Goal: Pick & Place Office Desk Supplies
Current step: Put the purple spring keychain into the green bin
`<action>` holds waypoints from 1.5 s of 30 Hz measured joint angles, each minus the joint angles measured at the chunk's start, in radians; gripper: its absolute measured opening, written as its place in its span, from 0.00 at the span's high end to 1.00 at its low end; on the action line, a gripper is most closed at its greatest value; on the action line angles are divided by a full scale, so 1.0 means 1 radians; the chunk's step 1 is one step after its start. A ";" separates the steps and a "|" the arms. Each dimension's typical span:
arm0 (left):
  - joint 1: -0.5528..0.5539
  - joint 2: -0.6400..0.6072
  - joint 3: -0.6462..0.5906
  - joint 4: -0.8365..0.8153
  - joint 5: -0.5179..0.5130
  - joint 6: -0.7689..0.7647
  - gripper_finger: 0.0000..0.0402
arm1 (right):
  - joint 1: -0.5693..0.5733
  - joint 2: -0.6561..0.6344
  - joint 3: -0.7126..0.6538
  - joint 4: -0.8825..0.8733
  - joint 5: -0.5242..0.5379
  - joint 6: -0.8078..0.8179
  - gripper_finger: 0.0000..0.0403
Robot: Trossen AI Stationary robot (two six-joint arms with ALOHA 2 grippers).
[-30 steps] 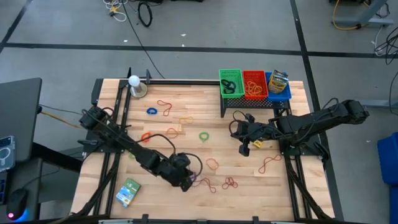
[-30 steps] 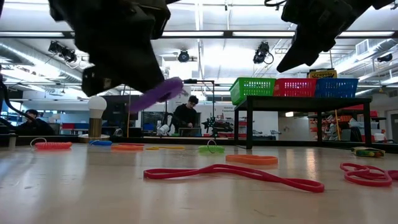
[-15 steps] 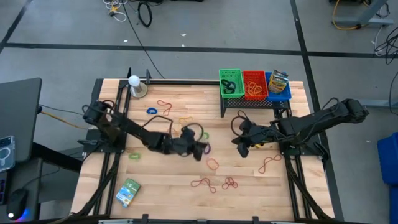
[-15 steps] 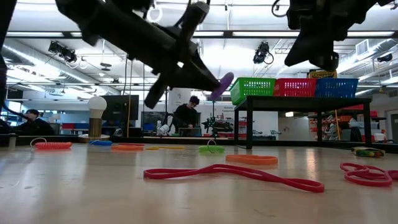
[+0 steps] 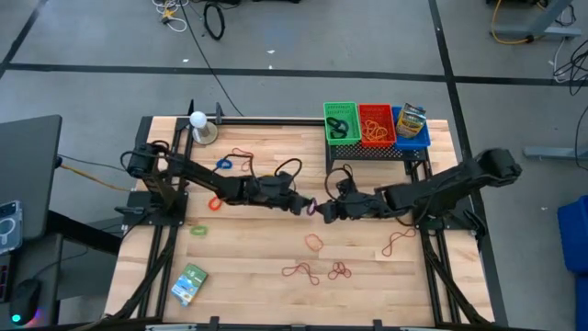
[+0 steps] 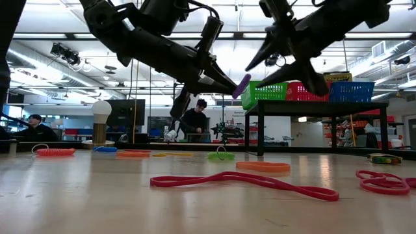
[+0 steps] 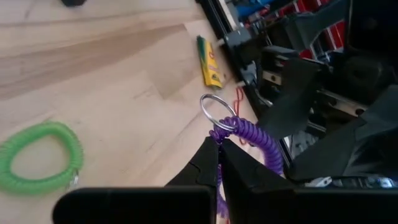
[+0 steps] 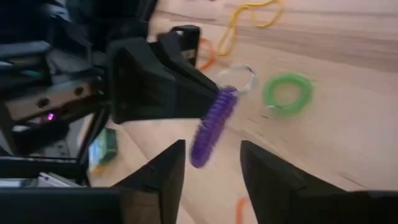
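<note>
A purple coiled band [image 5: 312,206] with a metal ring [image 7: 217,114] hangs in the air over the middle of the table. My left gripper [image 5: 305,204] is shut on it, reaching in from the table's left. My right gripper [image 5: 325,210] faces it from the right, open. Its two fingers [image 8: 163,177] stand on either side of the coil's free end [image 8: 208,134] and are not seen to touch it. On the table lie a green coil [image 7: 37,158], a yellow crayon [image 7: 208,62] and loose rubber bands [image 5: 300,270]. My left gripper pinches the purple coil between its two fingertips at the end next to the metal ring [image 7: 216,133]. The fingers come almost level from the table's left. The coil is lifted clear of the table, and its free end [image 7: 268,157] sticks out past the fingertips toward the right gripper.
A raised rack at the far right carries a green [image 5: 341,122], a red [image 5: 376,124] and a blue basket [image 5: 411,131]. A white ball on a round base [image 5: 199,124] stands far left. A green-blue packet [image 5: 189,283] lies near left. An orange band [image 5: 314,242] lies on the table near the two grippers.
My left gripper has swung from the near left part of the table toward the middle and the right gripper, carrying the purple coil clear of the table. My right gripper has moved left toward it, rolled about its own axis, and opened.
</note>
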 joint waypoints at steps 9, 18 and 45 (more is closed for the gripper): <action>0.000 0.000 0.000 0.004 0.049 0.038 0.98 | -0.005 0.030 0.000 0.045 0.036 -0.005 0.64; 0.001 0.000 0.000 0.051 0.060 0.069 0.98 | -0.016 0.030 0.000 0.047 0.005 -0.038 0.85; 0.020 -0.277 -0.121 0.014 -0.009 0.443 0.84 | -0.319 -0.321 0.280 -0.557 -0.046 -0.506 0.93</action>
